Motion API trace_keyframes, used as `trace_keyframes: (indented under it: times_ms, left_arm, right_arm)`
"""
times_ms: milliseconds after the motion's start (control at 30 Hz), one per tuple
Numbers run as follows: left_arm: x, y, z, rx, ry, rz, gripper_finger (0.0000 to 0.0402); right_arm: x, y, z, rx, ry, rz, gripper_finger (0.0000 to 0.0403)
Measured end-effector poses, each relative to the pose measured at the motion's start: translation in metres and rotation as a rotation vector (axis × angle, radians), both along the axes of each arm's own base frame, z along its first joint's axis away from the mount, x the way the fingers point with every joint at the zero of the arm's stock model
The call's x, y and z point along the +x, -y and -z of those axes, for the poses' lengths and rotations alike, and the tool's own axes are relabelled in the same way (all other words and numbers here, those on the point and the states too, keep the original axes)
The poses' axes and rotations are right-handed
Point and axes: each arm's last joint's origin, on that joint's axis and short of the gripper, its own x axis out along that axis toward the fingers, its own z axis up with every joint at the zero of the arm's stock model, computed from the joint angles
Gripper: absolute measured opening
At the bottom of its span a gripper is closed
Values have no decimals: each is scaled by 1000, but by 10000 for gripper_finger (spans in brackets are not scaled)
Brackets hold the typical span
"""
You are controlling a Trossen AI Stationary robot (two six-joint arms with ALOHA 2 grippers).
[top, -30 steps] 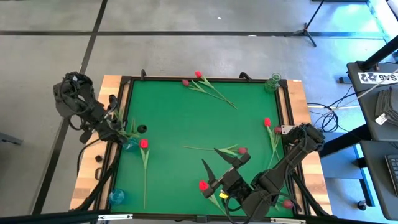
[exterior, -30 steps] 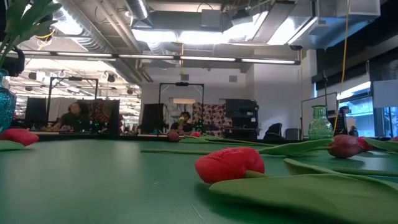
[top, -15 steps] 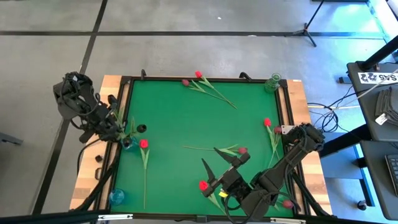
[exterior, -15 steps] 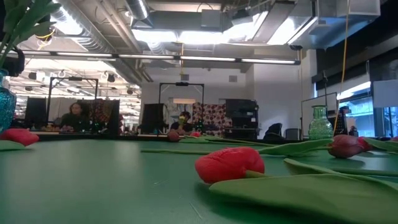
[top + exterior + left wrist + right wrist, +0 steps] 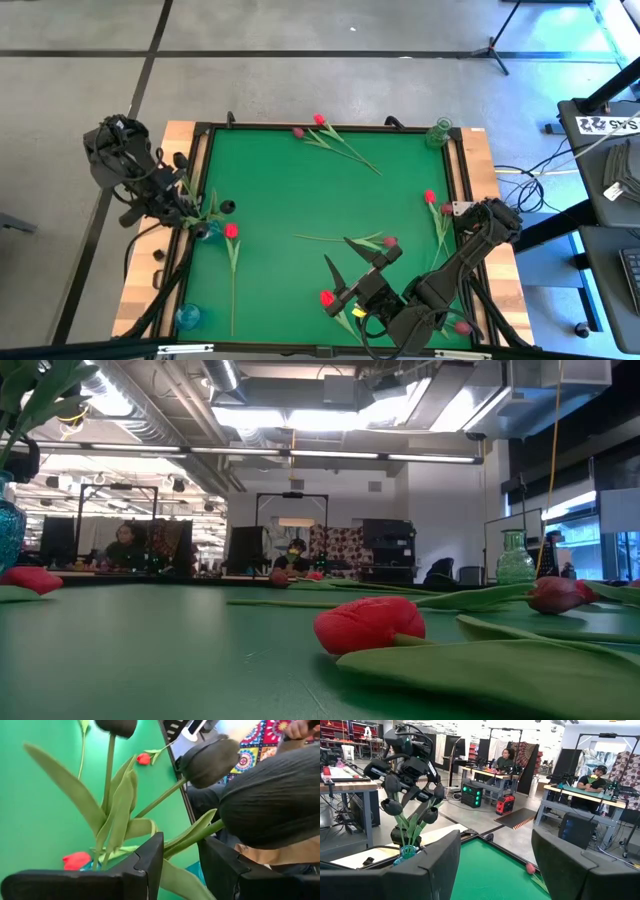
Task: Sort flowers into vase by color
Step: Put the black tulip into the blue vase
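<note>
Step in hand: releasing a dark-headed tulip into the blue vase [image 5: 205, 230] at the near-left edge of the desk [image 5: 300, 190]; judged a drop-off, not a pick.
Left hand [image 5: 180, 857]: over the blue vase, fingers apart, a green stem [image 5: 192, 837] running through the gap between them; touching or free of the fingers, cannot tell.
Dark flowers [image 5: 412, 802]: bunched in the blue vase, heads up beside the left hand, leaves spread.
Right hand [image 5: 492, 855]: fingers wide apart, nothing between them, waiting high over the near edge of the desk.
Red tulip nearest right hand [image 5: 327, 298]: flat on the felt well below its fingertips, stem trailing under the arm.
Maroon tulip [image 5: 389, 242]: lying just beyond the right hand, leaf pointing back toward it.
Other loose flowers: red one [image 5: 231, 231] just past the left hand's vase, a pair [image 5: 310, 125] at the far edge, a pair [image 5: 435, 202] off to the right arm's side.
Other vases: green one [image 5: 438, 132] at the far corner on the right arm's side, second blue one [image 5: 187, 316] at the near corner on the left arm's side.
Next move calls for: lifting the left hand straight up clear of leaves and heads so nothing drags out, then going for the nearby red tulip.
Likely risk: a leaf snagging on a finger and tipping the vase.
</note>
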Motion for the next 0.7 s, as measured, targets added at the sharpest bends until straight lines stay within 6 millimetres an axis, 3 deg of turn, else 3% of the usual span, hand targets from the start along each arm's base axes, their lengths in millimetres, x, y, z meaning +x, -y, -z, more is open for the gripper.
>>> trace_keyframes:
  times_ms: [267, 700]
  left_arm:
    - [-1, 0, 1, -4, -24, 17, 118]
    - [-6, -3, 9, -124, -267, -72, 118]
  right_arm:
    - [2, 2, 0, 0, 0, 6, 245]
    - [2, 2, 1, -12, -14, 6, 245]
